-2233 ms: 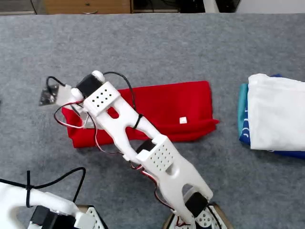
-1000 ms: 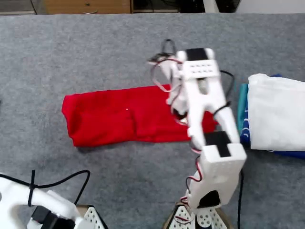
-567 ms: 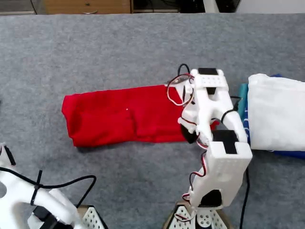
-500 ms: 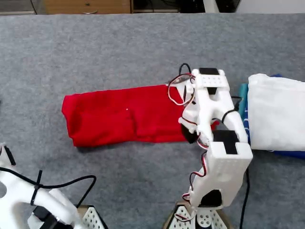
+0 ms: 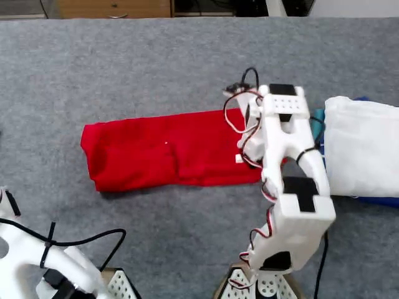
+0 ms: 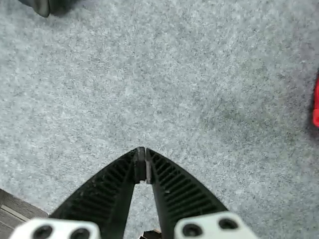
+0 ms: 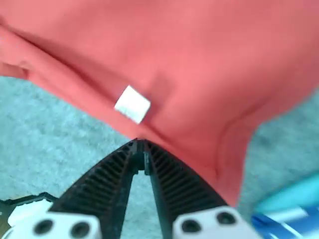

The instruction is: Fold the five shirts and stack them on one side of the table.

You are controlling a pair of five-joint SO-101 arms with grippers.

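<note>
Right gripper [image 7: 140, 149]: jaws closed, tips meeting at the near edge of the red shirt [image 7: 199, 64]. Whether any cloth is caught between the tips cannot be determined. A small white label [image 7: 132, 104] sits on the shirt just beside the tips. A corner of teal and blue fabric [image 7: 286, 209] is nearby.

Right arm [image 5: 287, 149]: extends from its base at the near edge of the table out over the right end of the red shirt [image 5: 162, 149], covering that end from above. The white label [image 5: 239, 158] is visible just left of the arm.

Red shirt: folded into a long band, lying flat across the middle of the grey table covering [image 5: 187, 56], running left to right.

Stack: at the right side of the table, a folded white shirt [image 5: 361, 149] lies on top, with a blue shirt [image 5: 321, 165] and a teal shirt [image 5: 318, 124] showing at the left edge beneath it. The stack is near the red shirt's right end.

Left gripper [image 6: 141, 162]: jaws closed on nothing, held over bare grey covering [image 6: 174, 74]. A sliver of red cloth [image 6: 315, 99] shows at the edge.

Left arm [image 5: 31, 261]: at the near left corner, well apart from the red shirt.
</note>
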